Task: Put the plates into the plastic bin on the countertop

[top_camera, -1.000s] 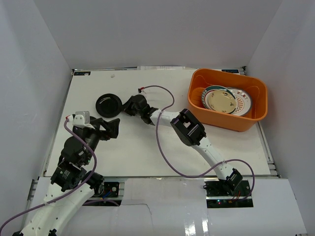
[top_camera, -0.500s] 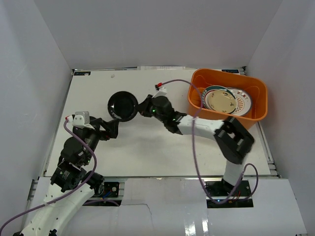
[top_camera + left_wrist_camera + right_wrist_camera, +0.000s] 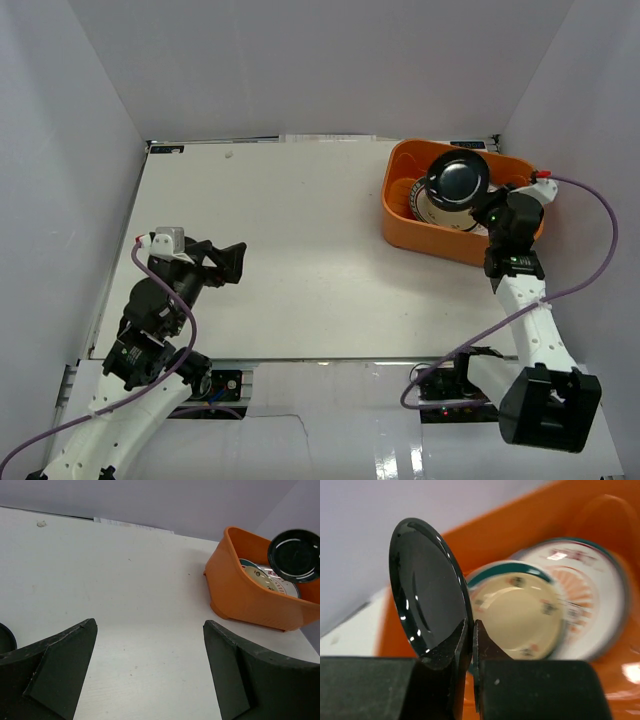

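Observation:
A small glossy black plate point(image 3: 458, 182) hangs tilted on edge over the orange plastic bin point(image 3: 440, 248), and my right gripper point(image 3: 487, 206) is shut on its rim. In the right wrist view the jaws point(image 3: 471, 625) pinch the black plate's point(image 3: 427, 595) lower edge. Below it in the bin lie a cream plate with a green rim point(image 3: 520, 610) and a white plate with an orange pattern point(image 3: 587, 585). My left gripper point(image 3: 235, 262) stands open and empty high over the left of the white countertop point(image 3: 300, 220). From the left wrist view, the bin point(image 3: 250, 597) and the black plate point(image 3: 295, 555) show far right.
White walls enclose the countertop on three sides. The bin sits at the back right corner, close to the right wall. The right arm's purple cable point(image 3: 590, 240) loops beside the bin.
The right arm has swung from the left-centre of the table across to the bin, carrying the black plate up over it. The left arm has stayed put.

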You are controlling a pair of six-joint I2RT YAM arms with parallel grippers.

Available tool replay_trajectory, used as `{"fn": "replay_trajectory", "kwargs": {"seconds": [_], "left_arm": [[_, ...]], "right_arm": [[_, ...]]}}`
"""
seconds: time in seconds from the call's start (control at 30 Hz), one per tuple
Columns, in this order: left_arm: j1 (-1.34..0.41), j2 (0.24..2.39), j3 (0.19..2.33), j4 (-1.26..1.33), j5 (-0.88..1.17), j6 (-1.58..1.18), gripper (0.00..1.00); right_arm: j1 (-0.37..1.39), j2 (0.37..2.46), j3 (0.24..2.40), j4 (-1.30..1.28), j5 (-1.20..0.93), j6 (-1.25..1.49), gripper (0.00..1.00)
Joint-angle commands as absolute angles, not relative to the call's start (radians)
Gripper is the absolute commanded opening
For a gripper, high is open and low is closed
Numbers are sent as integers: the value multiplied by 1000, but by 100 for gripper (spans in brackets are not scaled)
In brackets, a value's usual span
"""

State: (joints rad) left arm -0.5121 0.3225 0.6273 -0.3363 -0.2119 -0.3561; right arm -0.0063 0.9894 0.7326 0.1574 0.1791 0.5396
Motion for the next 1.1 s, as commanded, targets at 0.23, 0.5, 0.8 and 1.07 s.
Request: {"fn": "replay_trajectory", "kwargs": {"seconds": [0.23, 0.5, 0.8, 1.07], "left_arm": [[-506, 348, 624, -339, -190, -354, 98], [-506, 351, 626, -341, -190, -354, 98], [-506, 350, 629, -342, -195, -365, 98], [-506, 336, 704, -342, -271, -357, 98]], "right_arm": [[-212, 1156, 706, 87, -45, 509, 8], [-212, 1157, 707, 83, 52, 477, 52], [-89, 1057, 782, 29, -32, 462, 61], [599, 1178, 821, 210, 140, 511, 61]]}}
